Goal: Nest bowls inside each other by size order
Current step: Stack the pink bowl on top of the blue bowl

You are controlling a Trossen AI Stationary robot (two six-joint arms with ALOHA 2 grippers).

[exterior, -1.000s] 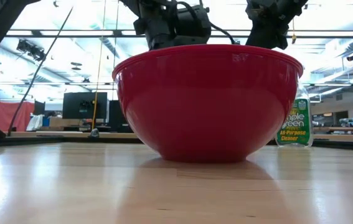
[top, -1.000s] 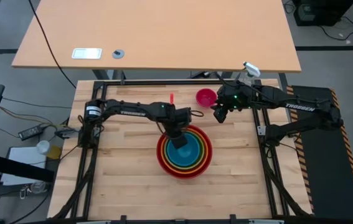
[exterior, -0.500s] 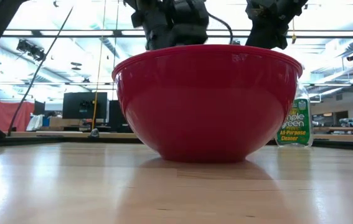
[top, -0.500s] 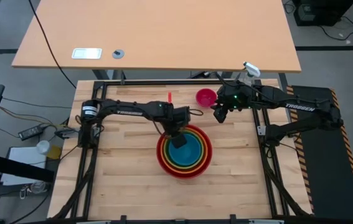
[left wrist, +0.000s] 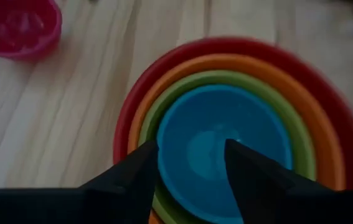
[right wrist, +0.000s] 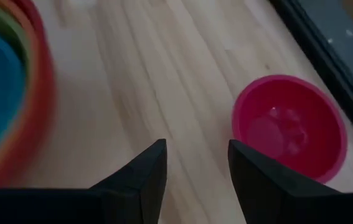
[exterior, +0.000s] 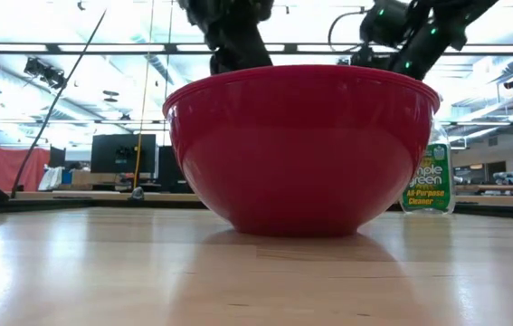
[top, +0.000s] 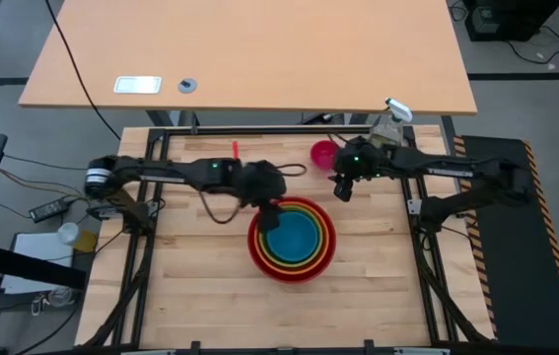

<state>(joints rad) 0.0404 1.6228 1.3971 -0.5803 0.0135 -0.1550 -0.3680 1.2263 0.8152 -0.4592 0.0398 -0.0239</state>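
The red bowl (top: pixel 292 268) stands on the wooden table with the orange bowl (left wrist: pixel 144 106), the lime green bowl (left wrist: pixel 226 77) and the blue bowl (top: pixel 292 237) nested inside it. My left gripper (left wrist: pixel 188 168) hangs open over the far-left part of the stack (top: pixel 269 211), touching nothing. The small magenta pink bowl (top: pixel 324 153) rests alone on its base near the far edge. My right gripper (right wrist: pixel 195 168) is open, hovering just beside the pink bowl (right wrist: pixel 288 127), nearer to me and to the right (top: pixel 343 187).
A clear spray bottle with a green label (exterior: pixel 430 181) stands at the table's far right corner (top: pixel 389 123). The black frame rails (top: pixel 427 227) run along the table's edges. Bare wood lies in front of the stack and to its left.
My left gripper has come up out of the blue bowl, its arm folding leftward. The blue bowl stays seated in the green one. My right arm has shifted its pose slightly beside the pink bowl.
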